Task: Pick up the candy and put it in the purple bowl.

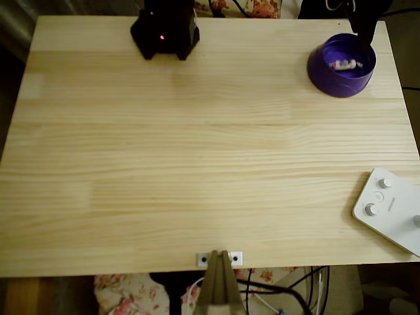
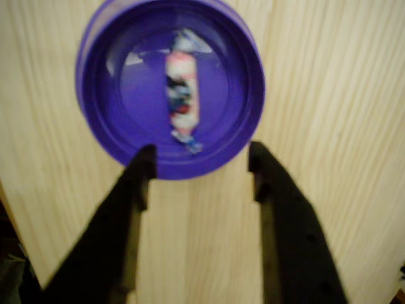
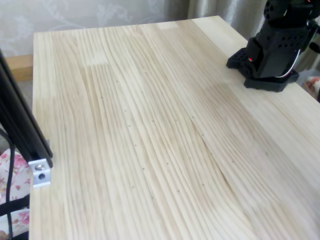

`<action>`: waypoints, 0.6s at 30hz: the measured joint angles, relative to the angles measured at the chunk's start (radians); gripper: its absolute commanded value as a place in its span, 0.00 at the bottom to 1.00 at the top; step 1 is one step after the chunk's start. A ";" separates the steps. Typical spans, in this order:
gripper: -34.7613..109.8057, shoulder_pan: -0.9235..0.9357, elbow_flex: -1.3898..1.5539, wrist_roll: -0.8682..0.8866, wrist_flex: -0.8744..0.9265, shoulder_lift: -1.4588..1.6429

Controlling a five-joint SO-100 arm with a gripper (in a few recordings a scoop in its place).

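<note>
Overhead; close, blurry wrist; oblique side.

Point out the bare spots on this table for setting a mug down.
The wide pale wooden tabletop is bare between the black arm base, the round purple plastic bowl and the white knobbed device. It is crowded at the bowl, where the open gripper hovers above the wrapped candy.

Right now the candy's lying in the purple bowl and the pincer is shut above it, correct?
Not quite. The candy does lie in the purple bowl, but the pincer is open: the wrist view shows its two fingers spread wide apart at the bowl's near rim, with nothing between them.
</note>
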 measured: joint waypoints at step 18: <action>0.24 0.298 0.144 -0.242 0.285 0.423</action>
